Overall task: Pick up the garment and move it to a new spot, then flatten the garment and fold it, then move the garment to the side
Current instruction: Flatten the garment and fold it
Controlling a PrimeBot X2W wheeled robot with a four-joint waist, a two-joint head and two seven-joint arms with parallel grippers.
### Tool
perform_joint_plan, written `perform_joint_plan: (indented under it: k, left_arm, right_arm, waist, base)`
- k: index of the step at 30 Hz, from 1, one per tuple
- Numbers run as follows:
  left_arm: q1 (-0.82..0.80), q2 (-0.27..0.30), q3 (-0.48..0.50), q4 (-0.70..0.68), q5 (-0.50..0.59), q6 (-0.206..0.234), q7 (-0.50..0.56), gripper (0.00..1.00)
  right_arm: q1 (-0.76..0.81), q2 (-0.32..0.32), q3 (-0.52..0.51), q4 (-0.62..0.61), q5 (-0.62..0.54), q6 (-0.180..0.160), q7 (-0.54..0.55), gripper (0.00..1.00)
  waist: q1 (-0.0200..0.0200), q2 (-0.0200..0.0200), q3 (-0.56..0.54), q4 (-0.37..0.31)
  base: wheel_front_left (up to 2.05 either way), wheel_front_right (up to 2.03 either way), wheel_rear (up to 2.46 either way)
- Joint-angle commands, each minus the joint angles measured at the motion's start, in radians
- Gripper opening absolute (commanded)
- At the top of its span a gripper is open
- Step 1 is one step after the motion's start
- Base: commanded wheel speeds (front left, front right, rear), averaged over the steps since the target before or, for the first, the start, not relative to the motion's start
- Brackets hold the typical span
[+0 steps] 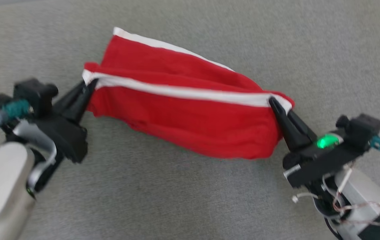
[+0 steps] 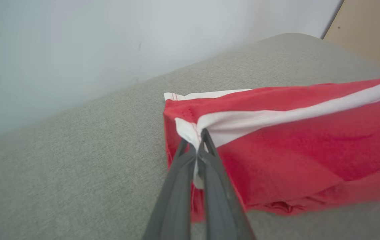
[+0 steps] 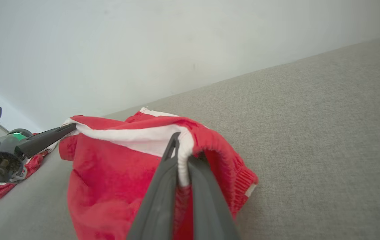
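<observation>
One garment (image 1: 190, 123), left gripper (image 1: 89, 85), right gripper (image 1: 274, 101)

Garment (image 1: 190, 123) soft red cloth; surface (image 1: 163, 200) matt grey woven fabric.

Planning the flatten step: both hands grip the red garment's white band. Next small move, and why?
Probably lower the left hand and right hand together while moving them forward, to lay the cloth out. Both are shut on the ends of the white band, already nearly straight between them, while the red garment hangs below, its bottom bunched on the grey surface.
</observation>
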Motion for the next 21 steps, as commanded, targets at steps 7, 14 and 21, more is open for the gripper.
perform_joint_plan:
  k: [7, 14, 21]
  left_arm:
    - [-0.200, 0.046, -0.139, 0.164, -0.090, 0.002, -0.013, 0.00]
    - [-0.325, 0.047, -0.256, 0.261, -0.124, 0.002, -0.055, 0.00]
    - [-0.418, 0.041, -0.353, 0.370, -0.140, 0.002, -0.128, 0.38]
  right_arm:
    - [-0.149, 0.067, 0.047, 0.143, 0.013, 0.000, -0.022, 0.00]
    - [-0.215, 0.108, 0.046, 0.223, 0.001, 0.001, -0.028, 0.00]
    - [-0.237, 0.149, 0.035, 0.252, -0.034, 0.001, -0.028, 1.00]
  waist:
    - [-0.0003, -0.0002, 0.095, -0.080]
    - [-0.0003, -0.0002, 0.107, -0.082]
    - [-0.0003, -0.0002, 0.107, -0.084]
  base:
    - [0.00, 0.00, 0.00]
    - [0.00, 0.00, 0.00]
    - [0.00, 0.00, 0.00]
